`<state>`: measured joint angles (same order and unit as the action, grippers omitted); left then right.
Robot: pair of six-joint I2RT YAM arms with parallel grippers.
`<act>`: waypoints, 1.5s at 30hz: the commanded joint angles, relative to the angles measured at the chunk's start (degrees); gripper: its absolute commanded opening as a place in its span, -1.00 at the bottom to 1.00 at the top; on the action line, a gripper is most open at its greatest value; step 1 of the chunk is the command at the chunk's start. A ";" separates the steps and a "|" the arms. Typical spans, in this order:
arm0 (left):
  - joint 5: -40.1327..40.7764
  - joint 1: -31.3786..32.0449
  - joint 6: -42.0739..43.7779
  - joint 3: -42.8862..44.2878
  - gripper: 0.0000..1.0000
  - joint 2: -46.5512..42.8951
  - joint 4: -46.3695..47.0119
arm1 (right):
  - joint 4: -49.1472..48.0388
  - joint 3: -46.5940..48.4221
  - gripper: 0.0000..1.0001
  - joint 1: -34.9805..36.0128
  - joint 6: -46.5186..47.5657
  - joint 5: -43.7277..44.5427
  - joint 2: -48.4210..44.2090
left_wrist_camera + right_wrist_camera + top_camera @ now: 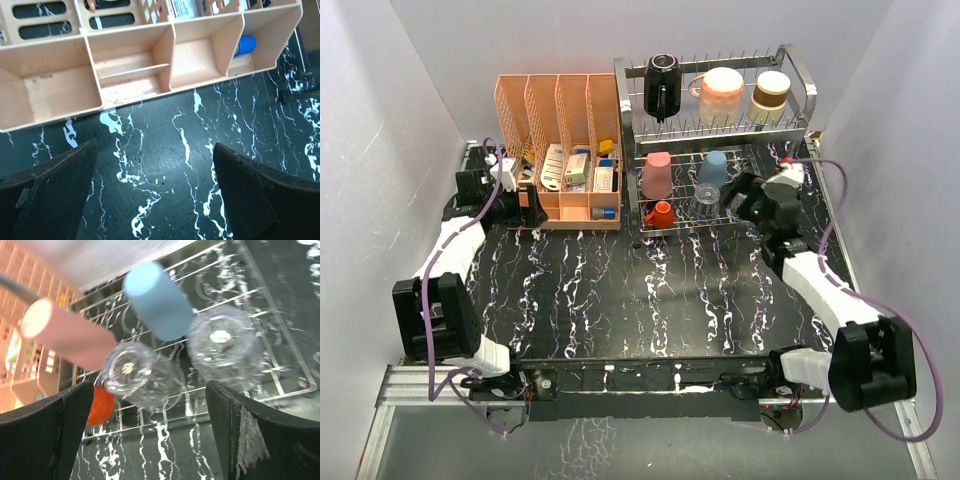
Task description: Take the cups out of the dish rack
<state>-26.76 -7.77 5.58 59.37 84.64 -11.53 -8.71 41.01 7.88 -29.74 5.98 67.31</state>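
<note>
I judge that the task is at its very first step. No cup stands on the desk (650,290), and all 8 are in the dish rack (800,75) at the far side.

On the upper tier there are the black mug (662,82), the peach mug (723,92) and the cream-and-brown cup (770,95). On the lower tier there are the pink tumbler (657,175), the blue tumbler (714,168) and the small orange-red cup (660,213). The first clear glass (141,374) and the second clear glass (225,347) are there too, and all the lower cups seem to be placed upside down.

The right tool (745,195) is at the right end of the lower tier. Its fingers are wide apart and hold nothing. In the right wrist view the 2 clear glasses lie between and just beyond its fingers, but it is not touching either of them.

The left tool (525,207) is also wide apart and empty. It hangs over the desk just in front of the peach-orange organizer (60,90), well apart from the rack.

The next move, as I see it, is for the right arm. It should pick 1 glass, bring 1 finger to each side of it, close gently and lift it straight off the tines. The glasses stand close together and the blue tumbler is just behind them, so the approach needs care not to push a neighbour.
</note>
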 commanded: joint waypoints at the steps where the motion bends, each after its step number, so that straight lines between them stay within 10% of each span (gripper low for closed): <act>1: -3.88 -0.23 1.49 2.93 0.95 0.79 -8.15 | 3.40 8.14 0.96 8.64 11.79 4.78 4.59; 34: -13.13 -0.23 6.26 0.32 0.95 -2.76 -12.64 | -5.52 20.20 0.95 14.72 23.23 14.25 32.35; 45: -18.61 -0.23 9.13 -1.37 0.95 -4.84 -12.90 | -11.18 12.63 0.39 16.84 24.51 16.10 27.27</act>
<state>-40.16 -7.77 12.25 59.09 83.92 -23.22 -14.44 56.42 24.03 -6.00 20.62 99.68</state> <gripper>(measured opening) 0.972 0.783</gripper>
